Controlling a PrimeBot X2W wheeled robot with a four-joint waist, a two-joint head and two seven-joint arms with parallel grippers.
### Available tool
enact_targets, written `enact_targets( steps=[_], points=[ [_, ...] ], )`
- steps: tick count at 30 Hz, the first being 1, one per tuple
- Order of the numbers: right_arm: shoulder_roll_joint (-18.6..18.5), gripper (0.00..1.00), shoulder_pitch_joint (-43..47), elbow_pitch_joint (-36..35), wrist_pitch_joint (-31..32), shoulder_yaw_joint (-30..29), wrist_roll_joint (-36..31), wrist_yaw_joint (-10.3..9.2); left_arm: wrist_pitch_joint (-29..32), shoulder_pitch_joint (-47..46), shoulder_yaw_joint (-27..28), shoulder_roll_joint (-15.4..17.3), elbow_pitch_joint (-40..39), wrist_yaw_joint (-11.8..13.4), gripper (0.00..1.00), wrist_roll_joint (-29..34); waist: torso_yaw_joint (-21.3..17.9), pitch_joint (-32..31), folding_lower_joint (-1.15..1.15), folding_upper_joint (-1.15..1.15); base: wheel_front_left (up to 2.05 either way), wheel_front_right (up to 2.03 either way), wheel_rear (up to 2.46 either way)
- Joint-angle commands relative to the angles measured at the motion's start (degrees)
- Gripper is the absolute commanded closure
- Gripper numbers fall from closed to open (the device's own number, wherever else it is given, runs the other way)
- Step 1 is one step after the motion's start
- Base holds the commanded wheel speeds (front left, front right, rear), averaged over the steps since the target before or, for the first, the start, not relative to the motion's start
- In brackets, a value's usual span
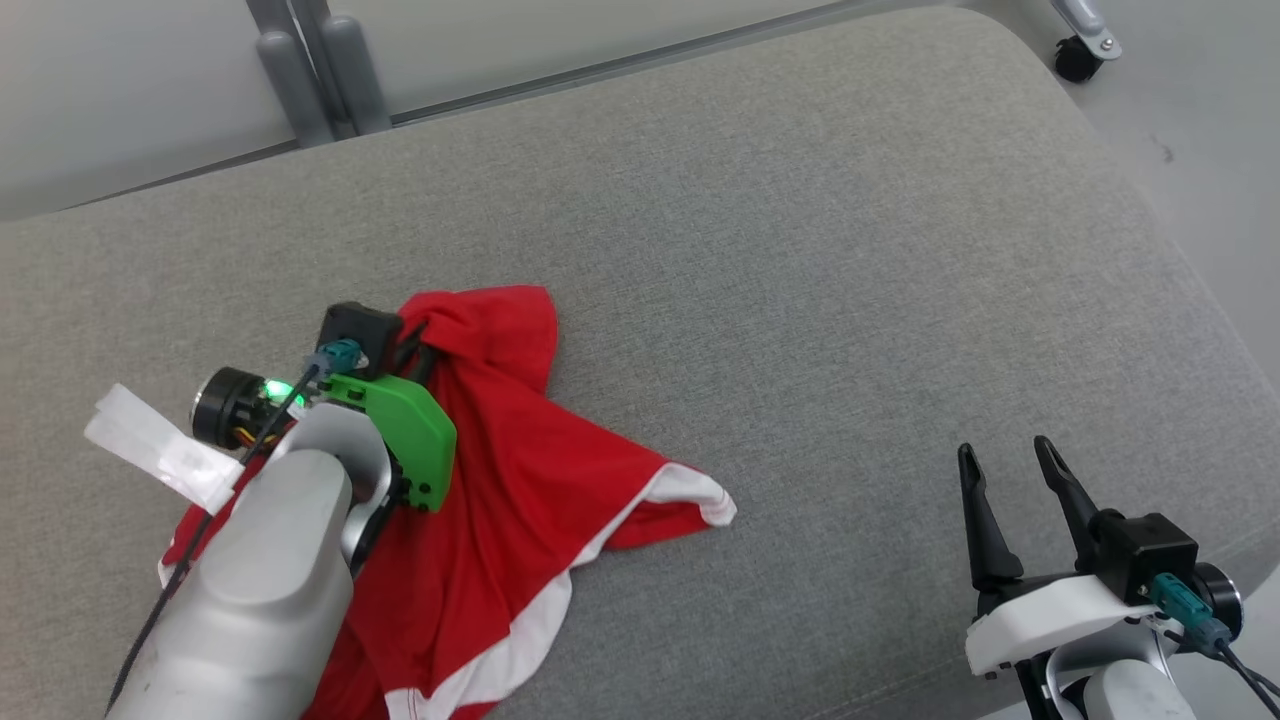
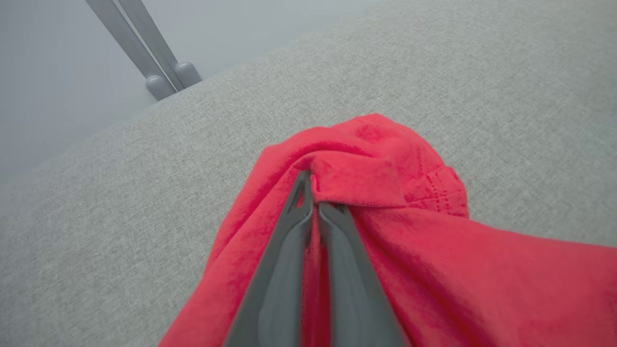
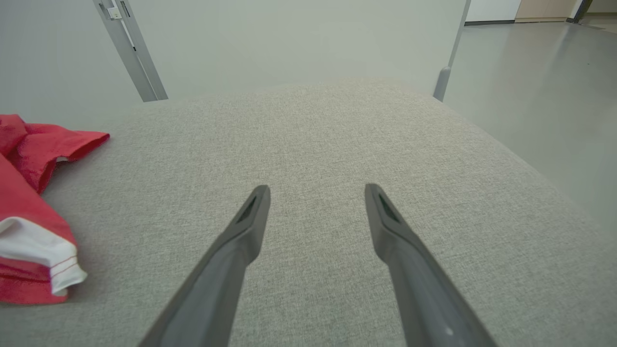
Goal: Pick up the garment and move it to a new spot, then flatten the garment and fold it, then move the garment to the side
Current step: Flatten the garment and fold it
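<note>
The garment (image 1: 520, 470) lies on the left part of the cushion (image 1: 800, 250) with the left gripper (image 2: 313, 196) on its far end — the right gripper (image 1: 1005, 448) is well apart, on the right.

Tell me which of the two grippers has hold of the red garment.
The left gripper: it is pinched shut on a fold of the red garment. The right gripper stands open over the grey cushion, touching no cloth.

No text, label, brand or number can be read. On the white tag (image 1: 160, 447) behind the left claw (image 2: 314, 193), nothing legible is seen.
</note>
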Motion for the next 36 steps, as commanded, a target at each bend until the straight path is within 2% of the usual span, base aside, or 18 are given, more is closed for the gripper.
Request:
enact_targets(
  steps=[1, 11, 12, 13, 14, 21, 24, 30, 36],
  points=[
    [-0.05, 0.0, -1.04, -0.07, -0.18, 0.41, -0.19, 0.0, -1.85, -2.48, 0.49, 0.48, 0.93, 0.27, 1.0, 0.28, -1.44, 0.94, 0.0, 0.0, 0.0, 0.0, 0.0],
    [-0.05, 0.0, -1.24, 0.28, -0.18, 0.55, -0.35, -0.01, -11.61, -11.75, 1.58, 1.77, 8.61, 1.56, 1.0, 1.95, -4.2, 2.34, 0.0, 0.0, 0.0, 0.0, 0.0],
    [-0.05, 0.0, -1.16, 0.36, -0.18, 0.5, -0.35, 0.0, -11.56, -11.36, 1.51, 1.25, 9.86, 1.09, 0.84, 1.37, -4.21, 2.33, 0.0, 0.0, 0.0, 0.0, 0.0],
    [-0.05, 0.0, -1.06, 0.49, -0.18, 0.5, -0.35, 0.0, -10.98, -10.63, 1.21, 0.68, 11.5, 0.5, 0.52, 0.87, -4.22, 2.2, 0.0, 0.0, 0.0, 0.0, 0.0],
    [-0.05, 0.0, -0.92, 0.63, -0.18, 0.57, -0.35, -0.01, -10.9, -10.27, 0.86, 0.39, 12.51, 0.11, 0.0, 0.93, -4.22, 2.0, 0.0, 0.0, 0.0, 0.0, 0.0],
    [-0.09, 0.0, -0.1, 1.02, -0.18, -0.14, 0.07, -0.01, -12.52, -6.24, 1.87, -2.71, 15.97, -1.2, 0.0, -2.85, -1.74, -0.68, 0.0, 0.0, 0.0, 0.0, 0.0],
    [-0.08, 0.0, 0.76, 0.51, -0.18, -1.45, -0.62, 0.0, -13.26, -3.29, 3.79, -3.68, 12.69, 0.03, 0.0, -4.02, 0.34, -2.59, 0.0, 0.0, 0.0, 0.0, 0.0],
    [-0.08, 0.0, 3.29, -1.71, -0.18, -5.65, -2.19, 0.0, -13.26, 11.57, 10.76, -4.12, -8.76, 4.33, 0.0, -2.99, 5.62, -7.54, 0.0, 0.0, 0.0, 0.0, 0.0],
    [-0.76, 0.0, 5.2, -3.89, -0.18, -7.73, -4.63, 0.0, -13.27, 27.98, 15.61, -4.18, -26.99, 6.46, 0.0, 1.21, 10.44, -10.92, 0.0, 0.0, 0.0, 0.0, 0.0]
  ],
)
